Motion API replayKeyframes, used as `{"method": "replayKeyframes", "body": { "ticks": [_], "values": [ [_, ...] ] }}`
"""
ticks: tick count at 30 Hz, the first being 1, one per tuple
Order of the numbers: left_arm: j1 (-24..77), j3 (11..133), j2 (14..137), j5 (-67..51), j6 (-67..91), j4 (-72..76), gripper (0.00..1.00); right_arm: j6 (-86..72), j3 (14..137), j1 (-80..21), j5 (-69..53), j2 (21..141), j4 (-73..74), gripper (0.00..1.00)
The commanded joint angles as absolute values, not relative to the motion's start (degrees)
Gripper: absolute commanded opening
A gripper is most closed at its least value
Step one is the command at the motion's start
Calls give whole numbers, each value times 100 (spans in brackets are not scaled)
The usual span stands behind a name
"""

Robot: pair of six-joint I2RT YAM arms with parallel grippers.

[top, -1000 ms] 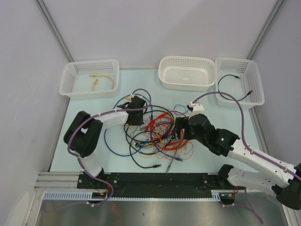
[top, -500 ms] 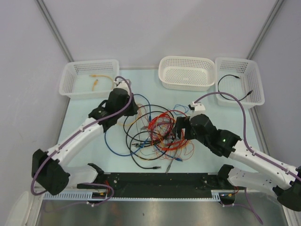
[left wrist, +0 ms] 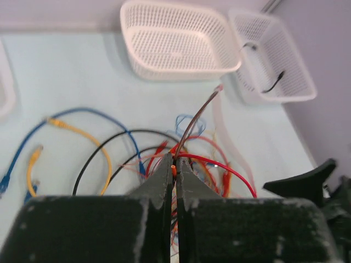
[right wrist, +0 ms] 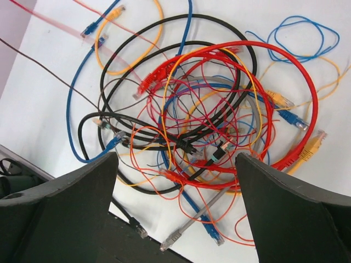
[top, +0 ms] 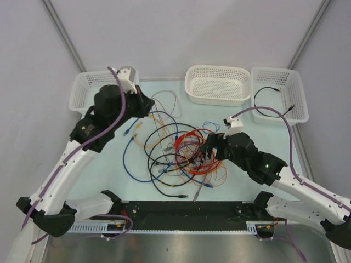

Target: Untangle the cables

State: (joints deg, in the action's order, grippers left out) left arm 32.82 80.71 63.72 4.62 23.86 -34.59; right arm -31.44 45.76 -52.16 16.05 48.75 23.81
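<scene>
Red, orange, blue and black cables [top: 184,156] lie tangled mid-worktop [top: 109,164]. Only the left wrist view shows the left hand [left wrist: 175,170] pinched on a thin wire [left wrist: 200,112], colour unclear; right hand [right wrist: 175,170] gapes over them.

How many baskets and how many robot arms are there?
Baskets: 3
Robot arms: 2
Total: 5
</scene>
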Motion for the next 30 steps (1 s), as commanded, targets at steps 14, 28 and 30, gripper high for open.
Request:
{"method": "replayKeyframes", "body": {
  "ticks": [14,28,30],
  "values": [
    [3261,8253,5898,-448,2557,-3331,0,-2680,5511,-5256,730,5088,651,88],
    [3278,7920,5801,-765,2531,-3358,0,-2725,5880,-5844,202,5757,-545,82],
    [3270,7823,5774,-721,2531,-3331,0,-2690,5933,-5897,255,5713,-545,82]
  ]
}}
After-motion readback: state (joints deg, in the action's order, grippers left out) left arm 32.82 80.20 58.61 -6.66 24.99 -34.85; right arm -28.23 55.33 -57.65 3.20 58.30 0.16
